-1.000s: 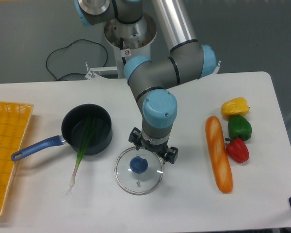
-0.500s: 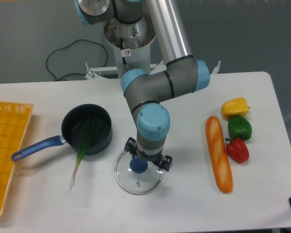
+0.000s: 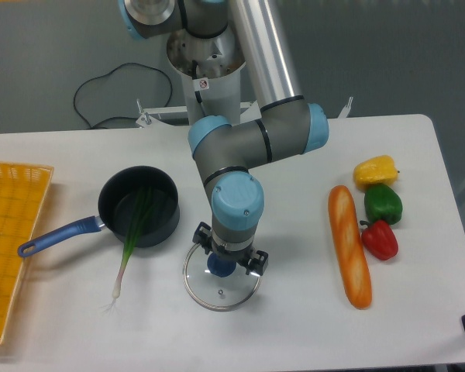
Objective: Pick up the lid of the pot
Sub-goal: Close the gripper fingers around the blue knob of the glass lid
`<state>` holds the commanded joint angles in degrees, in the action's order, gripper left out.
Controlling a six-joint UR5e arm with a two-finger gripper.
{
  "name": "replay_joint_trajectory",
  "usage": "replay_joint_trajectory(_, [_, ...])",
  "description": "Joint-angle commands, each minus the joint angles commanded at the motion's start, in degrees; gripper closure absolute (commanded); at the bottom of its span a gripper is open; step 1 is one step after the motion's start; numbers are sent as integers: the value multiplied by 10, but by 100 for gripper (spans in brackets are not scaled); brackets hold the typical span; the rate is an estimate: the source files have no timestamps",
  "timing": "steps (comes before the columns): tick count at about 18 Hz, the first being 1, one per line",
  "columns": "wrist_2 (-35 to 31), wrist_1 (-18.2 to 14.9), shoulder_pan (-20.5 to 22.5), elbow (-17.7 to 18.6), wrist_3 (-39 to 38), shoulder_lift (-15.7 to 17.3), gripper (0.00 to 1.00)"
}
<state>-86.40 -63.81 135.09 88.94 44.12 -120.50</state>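
Hung with the pincer spread apart over the blue knob of the pot lid, laid flat on the bench at six o'clock. Seemed nearly through the approach; had yet to grip and lift.

one high view from the side of the counter opposite the robot arm, facing the arm, angled steeply down, close enough that the counter fills most of the frame, end effector near the middle
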Motion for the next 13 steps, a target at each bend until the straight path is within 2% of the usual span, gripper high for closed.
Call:
replay_joint_trajectory(3, [-1,28,-1,12,-1,0,0])
replay_joint_trajectory(13, [-1,40,-3,12,-1,-11,0])
